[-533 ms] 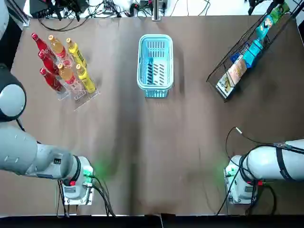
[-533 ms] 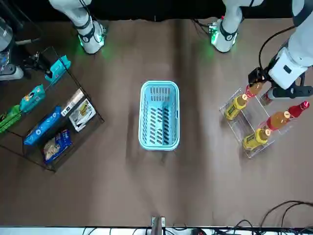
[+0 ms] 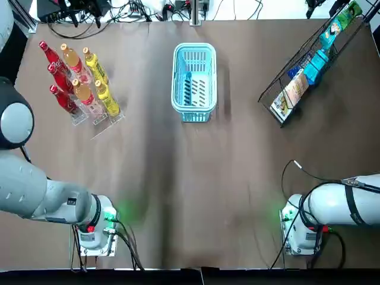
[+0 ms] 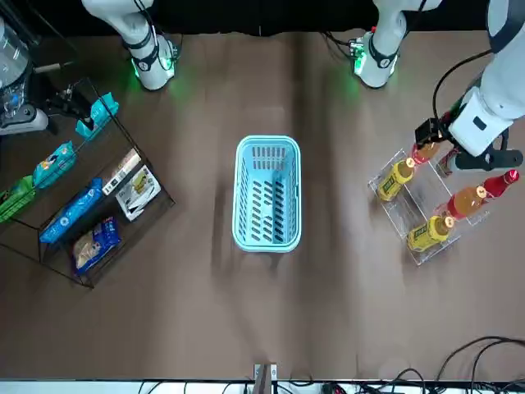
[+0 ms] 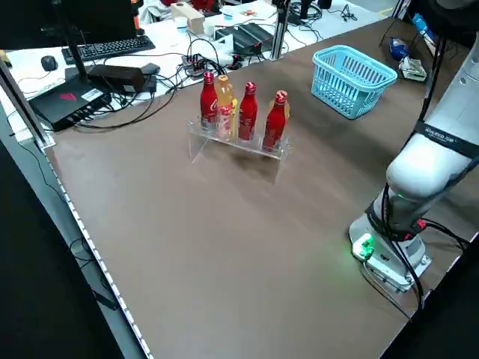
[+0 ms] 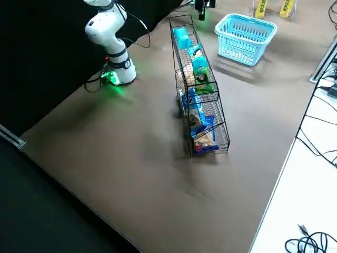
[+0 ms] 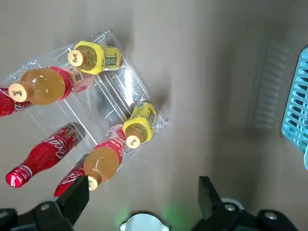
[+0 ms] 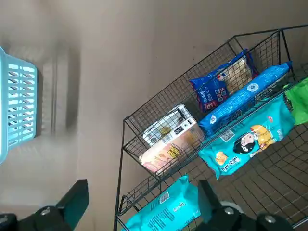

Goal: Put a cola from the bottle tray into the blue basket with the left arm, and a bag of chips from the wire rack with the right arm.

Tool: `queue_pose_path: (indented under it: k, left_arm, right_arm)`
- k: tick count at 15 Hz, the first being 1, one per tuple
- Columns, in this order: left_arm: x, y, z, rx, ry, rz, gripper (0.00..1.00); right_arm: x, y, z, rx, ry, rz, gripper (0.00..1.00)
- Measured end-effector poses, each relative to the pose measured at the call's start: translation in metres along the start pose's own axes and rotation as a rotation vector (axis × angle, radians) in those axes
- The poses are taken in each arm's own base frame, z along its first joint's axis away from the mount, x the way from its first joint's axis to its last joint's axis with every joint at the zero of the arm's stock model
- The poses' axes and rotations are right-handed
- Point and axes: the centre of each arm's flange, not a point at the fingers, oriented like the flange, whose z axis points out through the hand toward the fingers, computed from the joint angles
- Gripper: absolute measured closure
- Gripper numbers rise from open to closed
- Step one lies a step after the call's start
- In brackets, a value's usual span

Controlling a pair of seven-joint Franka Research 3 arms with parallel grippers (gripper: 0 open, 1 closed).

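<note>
Cola bottles (image 7: 45, 154) lie below left end effector (image 7: 143, 188), wire rack (image 8: 192, 86) below right end effector (image 8: 142, 188), both spread.

From the front, the left arm's wrist covers part of the bottle tray (image 4: 392, 182) and most of the colas; only one cola (image 4: 502, 178) shows its capped end. In the left wrist view the left gripper (image 7: 143, 183) shows only its finger ends. One finger (image 7: 72, 204) hides an end of a cola, and the picture's edge cuts off another cola and the blue basket (image 7: 297, 110). In the right wrist view the wire rack (image 8: 126, 144) runs out of frame, cutting a green bag (image 8: 299, 100) and a teal bag (image 8: 163, 211). The print on the bags is too small to read. In the right side view the top edge cuts off the yellow bottles (image 6: 287, 6).
</note>
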Motion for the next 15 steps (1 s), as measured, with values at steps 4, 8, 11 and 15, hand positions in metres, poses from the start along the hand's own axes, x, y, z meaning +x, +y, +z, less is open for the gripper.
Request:
queue_pose_path:
  k: [4, 8, 11, 15]
  left_arm:
    - [0.008, -0.030, 0.008, 0.009, -0.013, -0.036, 0.00]
    - [0.011, -0.097, 0.015, -0.010, -0.029, 0.089, 0.00]
    - [0.009, -0.135, 0.035, -0.024, -0.033, 0.105, 0.00]
    - [0.013, -0.146, 0.082, -0.022, -0.038, 0.114, 0.00]
  right_arm:
    - [0.001, 0.013, 0.001, 0.001, -0.003, 0.027, 0.00]
    - [0.000, 0.037, -0.003, 0.002, 0.004, 0.076, 0.00]
    - [-0.004, 0.078, -0.009, 0.002, 0.018, 0.147, 0.00]
    - [-0.006, 0.099, -0.012, -0.001, 0.023, 0.064, 0.08]
